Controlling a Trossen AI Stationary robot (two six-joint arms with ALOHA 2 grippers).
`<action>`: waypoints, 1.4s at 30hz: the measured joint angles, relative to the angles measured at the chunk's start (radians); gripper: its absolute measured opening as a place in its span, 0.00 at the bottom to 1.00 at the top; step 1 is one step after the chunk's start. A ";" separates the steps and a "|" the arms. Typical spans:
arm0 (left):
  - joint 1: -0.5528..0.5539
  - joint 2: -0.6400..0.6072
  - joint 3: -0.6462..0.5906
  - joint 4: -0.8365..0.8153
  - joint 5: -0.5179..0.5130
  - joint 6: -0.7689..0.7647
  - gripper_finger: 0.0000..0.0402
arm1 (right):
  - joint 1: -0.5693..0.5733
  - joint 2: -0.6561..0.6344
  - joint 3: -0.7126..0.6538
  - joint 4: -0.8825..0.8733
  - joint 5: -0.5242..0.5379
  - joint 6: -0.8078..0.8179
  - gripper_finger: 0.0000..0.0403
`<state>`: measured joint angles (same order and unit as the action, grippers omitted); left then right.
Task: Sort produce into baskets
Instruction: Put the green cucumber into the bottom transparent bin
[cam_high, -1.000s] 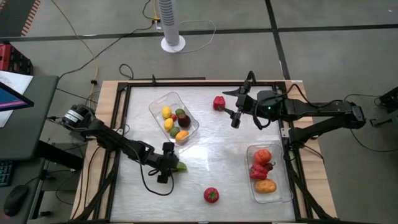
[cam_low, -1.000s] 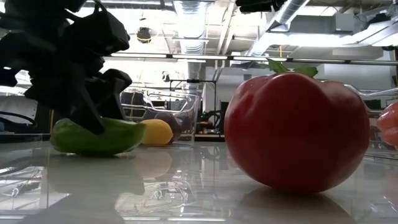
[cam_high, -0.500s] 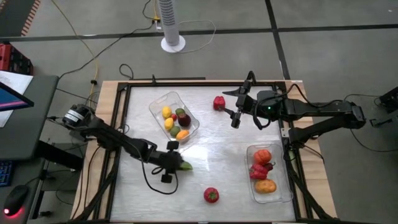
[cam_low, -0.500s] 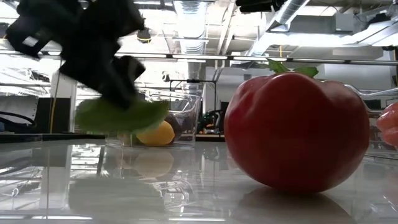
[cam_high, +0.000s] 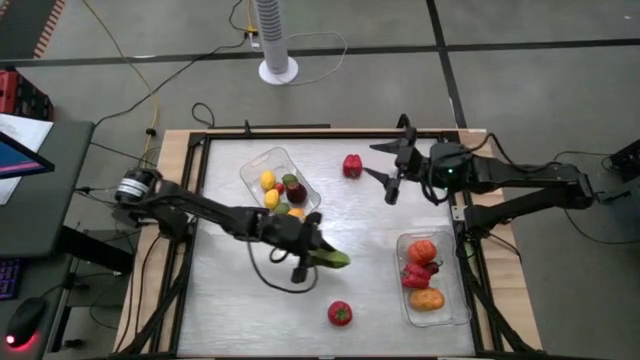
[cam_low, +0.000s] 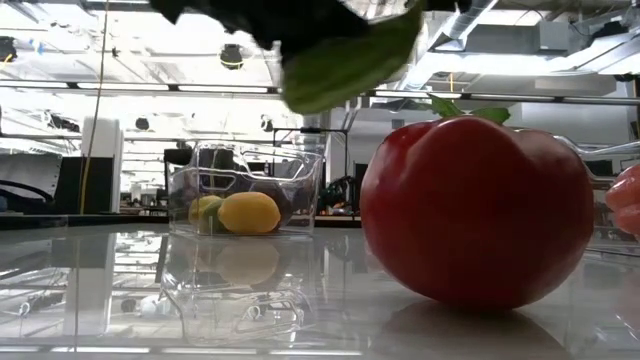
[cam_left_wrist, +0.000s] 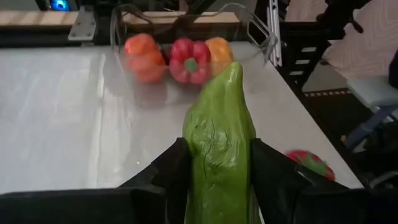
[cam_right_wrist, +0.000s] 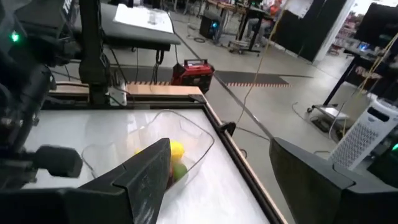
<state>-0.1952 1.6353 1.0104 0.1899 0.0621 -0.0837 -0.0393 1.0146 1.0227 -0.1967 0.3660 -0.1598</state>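
My left gripper (cam_high: 305, 250) is shut on a long green vegetable (cam_high: 328, 258) above the middle of the table; the vegetable also shows in the low view (cam_low: 345, 55). My right gripper (cam_high: 391, 171) is open and empty above the far right of the table, near a red piece (cam_high: 352, 165). The left basket (cam_high: 300, 213) holds yellow, green and dark purple pieces. The right basket (cam_high: 455, 300) holds red and orange pieces. A red tomato (cam_high: 340, 314) rests on the table near the front edge. My left gripper pinches the green vegetable between its two fingers (cam_left_wrist: 176, 163), one on each long side of its rear half (cam_left_wrist: 200, 168). The fingers lie along it. Its pointed end (cam_left_wrist: 232, 70) sticks out past the fingertips toward the right basket. It is lifted clear of the table.
The tomato (cam_low: 478, 210) fills the right of the low view, with the left basket (cam_low: 190, 180) behind it. A dark frame (cam_high: 196, 180) runs around the tabletop. Bare table lies between the two baskets. A white fan base (cam_high: 278, 70) stands beyond the far edge.
My left gripper has lifted the green vegetable off the table and carried it up and toward the table's right edge, still shut on it. My right gripper has shifted a little toward the right edge.
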 joint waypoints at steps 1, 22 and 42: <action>0.005 0.027 0.032 -0.007 0.002 0.014 0.32 | 0.001 -0.011 -0.009 0.005 0.000 0.007 0.74; 0.131 0.567 0.744 -0.058 0.175 0.145 0.32 | 0.040 -0.199 -0.113 0.032 0.000 0.009 0.74; 0.129 0.775 0.863 0.363 0.081 0.178 0.37 | 0.053 -0.250 -0.112 -0.040 0.027 0.029 0.74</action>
<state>-0.0664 2.4104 1.8736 0.5524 0.1428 0.0944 0.0135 0.7650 0.9108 -0.2371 0.3931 -0.1309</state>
